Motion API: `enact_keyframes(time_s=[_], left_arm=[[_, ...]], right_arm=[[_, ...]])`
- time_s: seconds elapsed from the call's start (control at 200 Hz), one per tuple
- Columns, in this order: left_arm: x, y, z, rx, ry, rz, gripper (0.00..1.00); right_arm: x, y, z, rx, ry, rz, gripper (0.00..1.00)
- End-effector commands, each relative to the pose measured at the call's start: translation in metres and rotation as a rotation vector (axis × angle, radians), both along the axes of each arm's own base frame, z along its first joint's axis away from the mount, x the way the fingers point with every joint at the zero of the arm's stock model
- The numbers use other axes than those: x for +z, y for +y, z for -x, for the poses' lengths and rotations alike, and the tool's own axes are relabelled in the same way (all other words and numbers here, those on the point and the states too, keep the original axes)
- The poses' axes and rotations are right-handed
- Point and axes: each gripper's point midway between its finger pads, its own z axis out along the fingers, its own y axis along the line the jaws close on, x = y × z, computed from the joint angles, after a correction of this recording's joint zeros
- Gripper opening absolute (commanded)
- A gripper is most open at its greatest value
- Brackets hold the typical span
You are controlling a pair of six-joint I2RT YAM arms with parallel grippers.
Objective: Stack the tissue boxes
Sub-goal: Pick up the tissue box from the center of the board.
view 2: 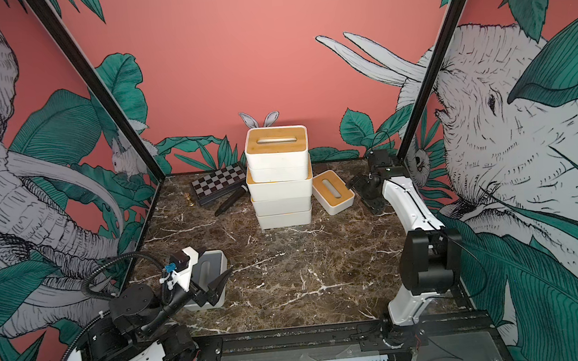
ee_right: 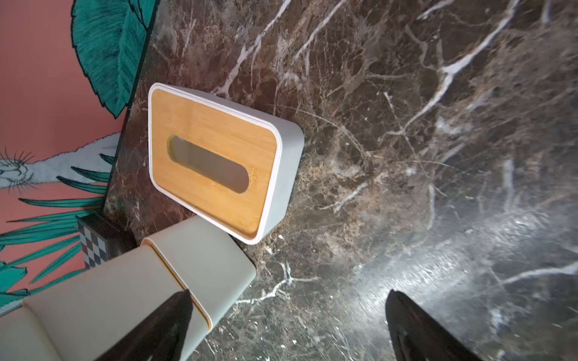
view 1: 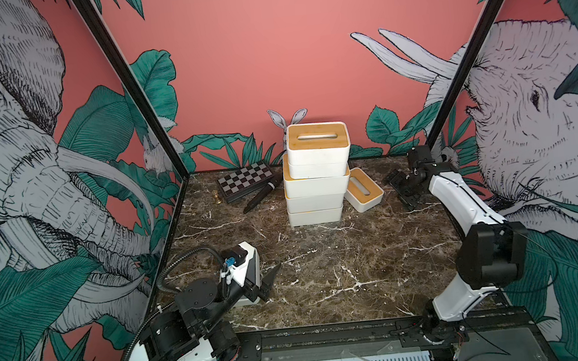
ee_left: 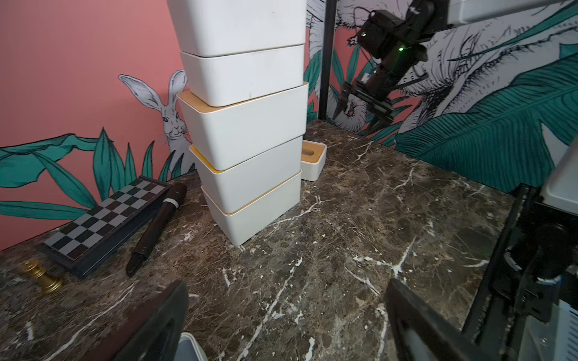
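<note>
Five-box stack (view 1: pixel 317 189) stands. Bamboo-lidded box (view 1: pixel 364 188) at its three o'clock and grey-lidded box (view 2: pixel 206 269) at seven remain. Left pincer (view 1: pixel 266 281) and right pincer (view 1: pixel 402 188) gape empty.

- Partly hidden: grey-lidded box (view 2: pixel 214 264), near end covered by the left arm (view 2: pixel 137 304) in both top views.
- Cut off: stack (ee_left: pixel 247 131), top beyond the left wrist picture's edge.
- Mostly hidden: small bamboo-lidded box (ee_left: pixel 312 159), behind the stack in that view.
</note>
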Motion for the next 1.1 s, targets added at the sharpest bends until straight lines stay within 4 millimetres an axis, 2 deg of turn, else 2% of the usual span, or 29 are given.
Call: enact_keyframes(time_s=[0.0,0.155,0.32,0.45,0.705,1.095], left_arm=[[-0.009,-0.023,0.003,-0.091,0.016,-0.041,1.00],[-0.017,-0.033,0.005,-0.128,0.046,-0.074,1.00],[-0.013,-0.028,0.003,-0.107,0.024,-0.053,0.99],[-0.011,-0.023,0.002,-0.088,0.005,-0.039,1.00],[-0.011,-0.023,0.000,-0.081,0.005,-0.046,1.00],[-0.010,-0.022,0.000,-0.075,0.000,-0.037,1.00]], right_arm=[[-0.001,0.010,-0.028,-0.009,-0.051,-0.005,0.94],[-0.020,0.024,-0.047,0.011,-0.021,-0.004,0.90],[-0.038,0.031,-0.065,-0.011,0.003,-0.030,0.78],[-0.056,0.036,-0.068,-0.033,0.035,-0.070,0.68],[-0.079,0.037,-0.066,-0.043,0.076,-0.061,0.65],[-0.099,0.037,-0.065,-0.035,0.122,-0.054,0.54]])
